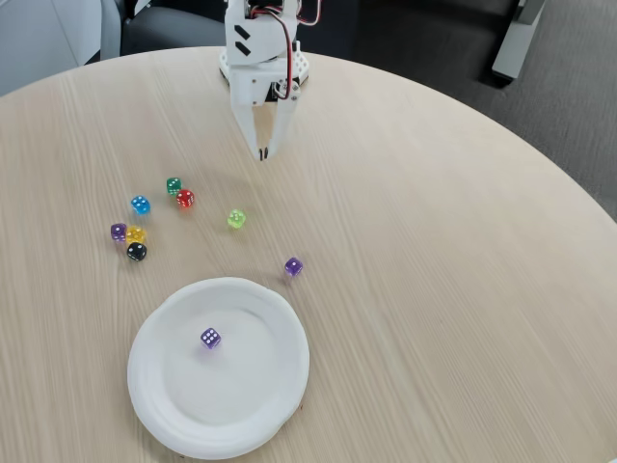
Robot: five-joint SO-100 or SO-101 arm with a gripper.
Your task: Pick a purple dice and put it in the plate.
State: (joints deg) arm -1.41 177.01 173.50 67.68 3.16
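I see the round worktop (434, 289) carrying the plate (164, 405) near its front edge. My pincer (261, 152) hangs closed and empty at the back, well apart. The purple dice (210, 338) lies inside the plate, near its middle.

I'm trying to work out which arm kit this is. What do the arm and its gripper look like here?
In the fixed view the arm is white plastic with blocky printed segments. Two dark slanted slots mark its upper housing, and red and black cables loop across the top. The gripper has two long white jaws that taper down to a narrow point.
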